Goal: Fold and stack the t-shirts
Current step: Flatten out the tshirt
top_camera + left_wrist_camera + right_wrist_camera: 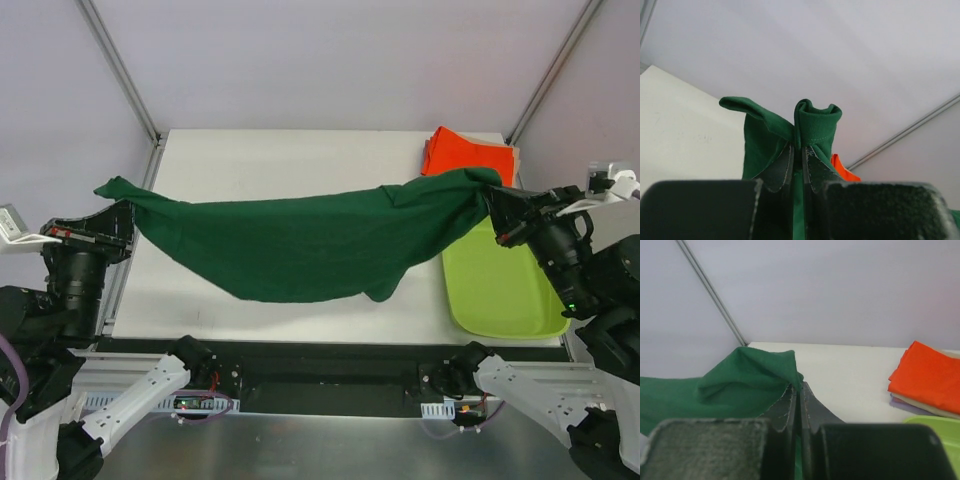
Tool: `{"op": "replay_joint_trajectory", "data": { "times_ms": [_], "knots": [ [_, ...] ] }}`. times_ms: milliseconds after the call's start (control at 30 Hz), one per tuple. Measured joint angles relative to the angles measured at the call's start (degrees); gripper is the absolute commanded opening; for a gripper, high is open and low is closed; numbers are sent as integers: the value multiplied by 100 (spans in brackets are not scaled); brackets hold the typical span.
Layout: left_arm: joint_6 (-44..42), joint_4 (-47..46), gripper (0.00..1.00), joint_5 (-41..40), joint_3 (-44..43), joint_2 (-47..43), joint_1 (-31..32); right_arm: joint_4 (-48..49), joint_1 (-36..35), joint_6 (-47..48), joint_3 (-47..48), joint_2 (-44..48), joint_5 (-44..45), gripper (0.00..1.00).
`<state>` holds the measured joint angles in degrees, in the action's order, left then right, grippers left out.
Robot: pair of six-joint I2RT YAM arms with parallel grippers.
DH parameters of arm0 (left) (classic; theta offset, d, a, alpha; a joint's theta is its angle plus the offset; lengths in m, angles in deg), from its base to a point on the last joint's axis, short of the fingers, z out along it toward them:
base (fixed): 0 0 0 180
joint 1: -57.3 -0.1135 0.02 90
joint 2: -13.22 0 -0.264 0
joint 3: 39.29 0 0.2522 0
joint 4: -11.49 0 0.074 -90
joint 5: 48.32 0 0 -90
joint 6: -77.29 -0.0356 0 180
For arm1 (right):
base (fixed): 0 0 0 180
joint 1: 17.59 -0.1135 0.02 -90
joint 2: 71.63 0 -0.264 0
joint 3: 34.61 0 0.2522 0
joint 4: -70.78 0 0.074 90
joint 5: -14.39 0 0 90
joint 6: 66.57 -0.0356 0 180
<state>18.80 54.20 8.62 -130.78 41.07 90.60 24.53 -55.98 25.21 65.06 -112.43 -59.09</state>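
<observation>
The white bench (300, 150) is filling the middle of the top view, and the dark green shirt (310, 245) is hanging above it, stretched sideways from the left edge almost to the right edge. Its middle is sagging in a long belly toward the near side of the bench, and a small flap is drooping lower on the right half. The lime-green bin (500, 290) is sitting on the right part of the bench, near the front, and the right end of the shirt is passing over its far end. Behind the bin, at the far right corner, a folded stack is lying flat. The orange shirt (465, 152) is lying on top, the beige shirt (940, 412) is showing as a thin edge under it, and the lavender shirt (902, 405) is peeking out at the bottom. The left claw (118, 215) is clenching the left end of the dark green shirt just beyond the left edge of the bench. In its wrist view, the two fingers are pressing together on a bunched fold, with a rolled hem sticking up above the tips. The right claw (495, 200) is gripping the opposite end of the shirt just beside the folded stack, above the far end of the bin. In its wrist view, the fingers are pinching the cloth between them, and the fabric is spilling away to the left.
</observation>
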Motion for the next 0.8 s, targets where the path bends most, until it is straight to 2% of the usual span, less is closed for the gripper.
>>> {"op": "replay_joint_trajectory", "data": {
  "times_ms": [167, 300, 467, 533, 567, 633, 667, 700, 733, 800],
  "knots": [
    [-243, 59, 0, -245, -245, 105, 0, -190, 0, 107, 411, -219, -7, 1],
    [-540, 4, 0, -802, -428, 592, 0, -267, 2, 177, 588, -732, 330, 1],
    [-1421, -693, 0, -1742, -490, 1805, -133, -334, 227, 116, 485, -1473, 605, 1],
    [-1598, -881, 0, -1650, -713, 2649, -741, -315, 658, -118, 317, -1891, 380, 2],
    [-1596, -907, 0, -1364, -925, 3209, -1222, -280, 914, -284, 195, -2149, 258, 8],
    [-1574, -949, 0, -1032, -1329, 4258, -1941, -111, 1333, -636, -142, -2734, 35, 39],
    [-1593, -929, 18, -833, -1657, 4916, -2251, 9, 1502, -793, -358, -3145, -149, 62],
    [-1615, -901, 50, -638, -2057, 5598, -2455, 98, 1580, -957, -501, -3436, -260, 71],
    [-1655, -828, 98, -448, -2507, 6314, -2601, 232, 1652, -1073, -684, -3845, -413, 82],
    [-1770, -553, 99, -111, -3399, 7545, -2754, 326, 1720, -1204, -955, -4572, -599, 93]
  ]
}}
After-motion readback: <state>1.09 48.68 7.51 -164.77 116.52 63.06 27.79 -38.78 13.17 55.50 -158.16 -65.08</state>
